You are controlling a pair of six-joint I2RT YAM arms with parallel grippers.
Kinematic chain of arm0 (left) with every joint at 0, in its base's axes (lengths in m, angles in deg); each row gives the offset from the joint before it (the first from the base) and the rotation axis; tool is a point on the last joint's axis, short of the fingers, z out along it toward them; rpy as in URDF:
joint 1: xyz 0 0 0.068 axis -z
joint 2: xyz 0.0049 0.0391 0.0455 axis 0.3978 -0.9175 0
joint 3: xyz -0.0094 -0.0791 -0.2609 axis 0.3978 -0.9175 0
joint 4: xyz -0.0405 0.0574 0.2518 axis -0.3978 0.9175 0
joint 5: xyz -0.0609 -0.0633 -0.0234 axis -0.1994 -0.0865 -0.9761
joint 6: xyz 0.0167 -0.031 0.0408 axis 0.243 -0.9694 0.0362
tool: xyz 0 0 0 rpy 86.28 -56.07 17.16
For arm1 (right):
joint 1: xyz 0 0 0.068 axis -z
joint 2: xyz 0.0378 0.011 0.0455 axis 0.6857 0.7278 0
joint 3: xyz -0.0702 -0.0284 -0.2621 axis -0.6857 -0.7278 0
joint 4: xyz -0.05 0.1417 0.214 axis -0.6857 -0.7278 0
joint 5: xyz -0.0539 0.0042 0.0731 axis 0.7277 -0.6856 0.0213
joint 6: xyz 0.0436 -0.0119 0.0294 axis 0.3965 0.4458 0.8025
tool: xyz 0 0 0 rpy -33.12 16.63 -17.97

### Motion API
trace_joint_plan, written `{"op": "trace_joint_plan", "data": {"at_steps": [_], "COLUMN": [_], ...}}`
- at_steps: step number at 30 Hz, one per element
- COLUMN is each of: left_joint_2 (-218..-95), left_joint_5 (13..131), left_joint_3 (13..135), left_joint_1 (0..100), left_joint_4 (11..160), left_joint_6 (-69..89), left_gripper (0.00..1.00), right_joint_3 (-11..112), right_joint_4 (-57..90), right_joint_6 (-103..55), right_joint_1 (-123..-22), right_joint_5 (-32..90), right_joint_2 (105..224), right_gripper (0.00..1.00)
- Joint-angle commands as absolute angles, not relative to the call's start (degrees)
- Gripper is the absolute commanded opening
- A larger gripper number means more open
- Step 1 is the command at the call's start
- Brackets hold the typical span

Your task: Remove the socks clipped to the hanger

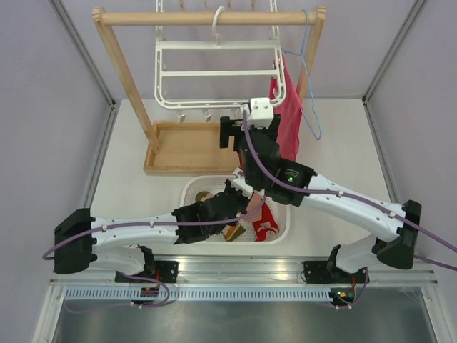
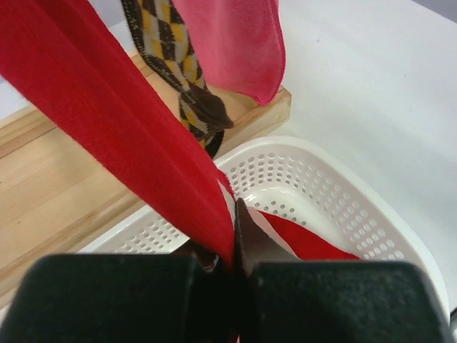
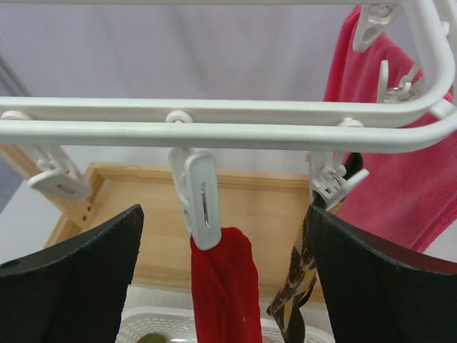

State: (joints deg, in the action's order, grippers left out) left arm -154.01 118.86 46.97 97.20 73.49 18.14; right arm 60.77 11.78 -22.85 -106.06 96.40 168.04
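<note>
Your left gripper (image 2: 233, 232) is pinched tight on the red sock (image 2: 121, 121), low in the centre of the left wrist view. The cloth runs taut (no slack to be seen) to the upper left of that frame. Under the fingers sits the white basket (image 2: 343, 193), with red fabric showing inside it.

The sock's top end is caught in a clip (image 3: 200, 196) at the middle of the right wrist view. That clip hangs from the hanger (image 3: 214, 132), whose bars cross the frame. Your right gripper (image 3: 223, 236) stands wide apart, one finger at each lower corner, with clip and sock between them and touching neither.

Just right of it, a brown-and-yellow diamond sock (image 3: 298, 286) hangs from a second clip (image 3: 334, 182). The pink cloth (image 3: 400, 179) fills the right edge.
</note>
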Motion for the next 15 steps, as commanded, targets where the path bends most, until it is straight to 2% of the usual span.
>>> {"op": "trace_joint_plan", "data": {"at_steps": [1,10,15], "left_joint_2": [-148.1,-147.0,-146.6], "left_joint_5": [112.8,110.9,110.3], "left_joint_3": [45.1,46.3,49.5], "left_joint_1": [94.8,93.5,93.0], "left_joint_4": [70.5,70.9,73.4], "left_joint_6": [11.3,11.0,7.9], "left_gripper": [0.02,0.02,0.02], "right_joint_3": [56.0,41.5,33.1], "right_joint_4": [12.6,21.6,22.8], "right_joint_6": [-19.6,-21.0,-23.7], "right_joint_1": [-103.9,-103.9,-103.9], "right_joint_5": [85.5,80.7,73.8], "right_joint_2": [157.1,139.8,132.3], "right_gripper": [0.98,0.98,0.98]}}
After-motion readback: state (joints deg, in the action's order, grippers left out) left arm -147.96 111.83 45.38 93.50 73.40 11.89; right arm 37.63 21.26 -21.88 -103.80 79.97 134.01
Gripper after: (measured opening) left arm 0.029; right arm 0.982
